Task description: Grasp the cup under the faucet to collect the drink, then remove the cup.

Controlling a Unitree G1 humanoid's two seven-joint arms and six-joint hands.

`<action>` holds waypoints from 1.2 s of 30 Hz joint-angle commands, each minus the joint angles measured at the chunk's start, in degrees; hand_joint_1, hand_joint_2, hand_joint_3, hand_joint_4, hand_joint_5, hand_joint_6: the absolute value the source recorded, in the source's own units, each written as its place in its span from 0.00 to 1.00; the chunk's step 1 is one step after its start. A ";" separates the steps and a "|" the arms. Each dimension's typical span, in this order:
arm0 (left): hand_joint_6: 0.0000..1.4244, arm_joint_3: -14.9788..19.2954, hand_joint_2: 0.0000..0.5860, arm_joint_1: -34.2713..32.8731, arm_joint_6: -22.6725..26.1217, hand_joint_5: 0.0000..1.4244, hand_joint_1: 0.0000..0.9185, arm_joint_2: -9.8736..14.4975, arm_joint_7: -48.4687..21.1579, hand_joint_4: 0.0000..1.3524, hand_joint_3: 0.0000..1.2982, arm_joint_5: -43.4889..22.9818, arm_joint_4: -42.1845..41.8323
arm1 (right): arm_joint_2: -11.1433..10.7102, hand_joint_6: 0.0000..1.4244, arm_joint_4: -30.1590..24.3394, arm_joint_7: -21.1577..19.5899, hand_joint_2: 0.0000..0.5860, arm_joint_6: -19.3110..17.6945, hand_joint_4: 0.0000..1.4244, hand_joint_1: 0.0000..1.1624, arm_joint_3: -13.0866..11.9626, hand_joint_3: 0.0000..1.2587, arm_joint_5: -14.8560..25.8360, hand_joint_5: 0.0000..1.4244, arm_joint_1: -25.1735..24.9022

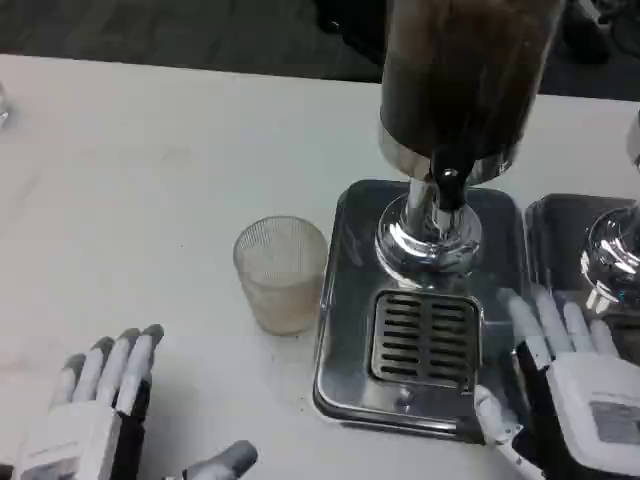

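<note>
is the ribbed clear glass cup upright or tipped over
Upright. The ribbed clear glass cup stands on its base on the white table, open rim facing up, beside the steel drip tray, not under the faucet.

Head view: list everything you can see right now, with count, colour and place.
cup: one, clear ribbed, on the table left of the tray, upright, not under the faucet.
drink dispenser: one, dark tank on a chrome base, standing on the tray.
faucet: one, black and chrome, above the grate.
drip tray: one, silver, centre right.
grate: one, slotted metal, in the tray.
second tray: one, silver, right edge.
table: one, white.
left hand: one, white and black, bottom left, empty.
right hand: one, bottom right, empty.
</note>
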 commanded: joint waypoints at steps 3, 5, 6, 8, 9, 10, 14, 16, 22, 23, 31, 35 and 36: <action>0.00 -0.02 0.14 -0.14 0.11 0.00 0.00 -0.26 0.93 0.00 0.00 -0.14 0.49 | 0.14 0.00 -0.95 -0.24 0.89 -0.70 0.00 0.03 -0.05 0.04 0.10 0.00 0.24; 0.00 -0.02 0.14 -0.22 0.29 0.00 0.00 -0.42 0.80 0.00 0.00 -0.16 0.34 | 0.25 0.00 -0.85 -0.23 0.89 -0.71 0.00 0.03 -0.24 0.04 0.45 0.00 0.20; 0.00 -0.05 0.14 -0.32 0.39 0.00 0.00 -0.57 0.77 0.00 0.00 -0.18 0.35 | 0.36 0.00 -0.79 -0.20 0.89 -0.58 0.00 0.03 -0.26 0.04 0.51 0.00 0.21; 0.00 -0.39 0.14 -0.39 0.89 0.00 0.00 -1.22 0.58 0.00 0.00 0.02 0.03 | 0.10 0.00 -0.92 0.00 0.89 -0.62 0.00 0.03 -0.64 0.04 0.86 0.00 0.36; 0.00 -0.53 0.14 -0.41 1.08 0.00 0.00 -1.47 0.51 0.00 0.00 0.12 -0.08 | -0.03 0.00 -0.94 0.07 0.89 -0.69 0.00 0.04 -0.79 0.04 1.01 0.00 0.40; 0.00 -0.72 0.14 -0.45 1.29 0.00 0.00 -1.71 0.45 0.00 0.00 0.29 -0.19 | -0.23 0.00 -0.89 0.12 0.89 -0.85 0.00 0.04 -0.98 0.04 1.20 0.00 0.38; 0.00 -1.16 0.14 -1.05 1.70 0.00 0.00 -2.01 0.29 0.00 0.00 0.67 -0.47 | -0.45 0.00 -0.26 0.02 0.91 -1.31 0.00 0.05 -1.37 0.04 1.76 0.00 -0.22; 0.00 -1.13 0.14 -1.28 1.84 0.00 0.00 -2.12 0.31 0.00 0.00 0.58 -0.60 | -0.28 0.00 -0.01 -0.07 0.91 -1.33 0.00 0.05 -1.40 0.04 1.94 0.00 -0.51; 0.00 -0.80 0.14 -1.66 1.62 0.00 0.00 -2.59 0.73 0.00 0.00 -0.03 -1.08 | -0.03 0.00 0.29 -0.01 0.91 -1.04 0.00 0.06 -1.41 0.04 2.42 0.00 -0.97; 0.00 -0.55 0.14 -1.61 1.44 0.00 0.00 -2.64 0.84 0.00 0.00 -0.35 -1.21 | -0.01 0.00 0.29 0.06 0.91 -0.92 0.00 0.06 -1.35 0.04 2.36 0.00 -1.05; 0.00 3.57 0.03 -6.20 -6.03 0.00 0.00 0.62 0.53 0.00 0.00 -7.20 2.69 | 2.12 0.00 -1.06 -0.42 0.89 1.70 0.00 0.09 0.09 0.04 0.67 0.00 -0.11; 0.00 4.69 0.02 -12.35 -10.78 0.00 0.00 2.20 0.25 0.00 0.00 -10.77 9.97 | 3.71 0.00 -0.61 -1.27 0.89 2.34 0.00 0.10 0.93 0.04 -0.14 0.00 -0.08; 0.00 4.66 0.00 -13.99 -11.93 0.00 0.00 2.51 0.35 0.00 0.00 -11.22 11.98 | 3.93 0.00 -0.58 -1.40 0.89 2.37 0.00 0.10 1.03 0.04 -0.34 0.00 -0.09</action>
